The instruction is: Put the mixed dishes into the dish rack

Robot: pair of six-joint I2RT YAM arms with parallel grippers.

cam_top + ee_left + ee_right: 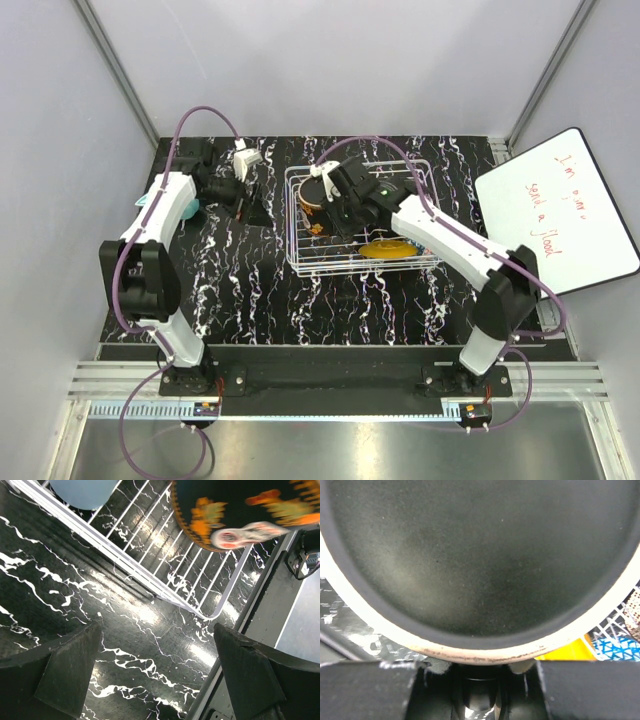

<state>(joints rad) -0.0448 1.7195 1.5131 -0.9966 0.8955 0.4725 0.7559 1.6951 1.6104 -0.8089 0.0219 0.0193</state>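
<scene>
The dish rack (292, 240) is set mid-table, within both arms' reach. Over it the dark mug (480, 555) is pinched by the right gripper (335, 195) — apparently for lowering inside. The left gripper (157, 665) is spread wide beside the rack, nothing held.

I'm seeing bright, even light from overhead. Glare is streaking across the glossy table (150, 615) beside the rack (120, 558). A dark dish (480, 555) is filling my right wrist view and blurring softly.
</scene>
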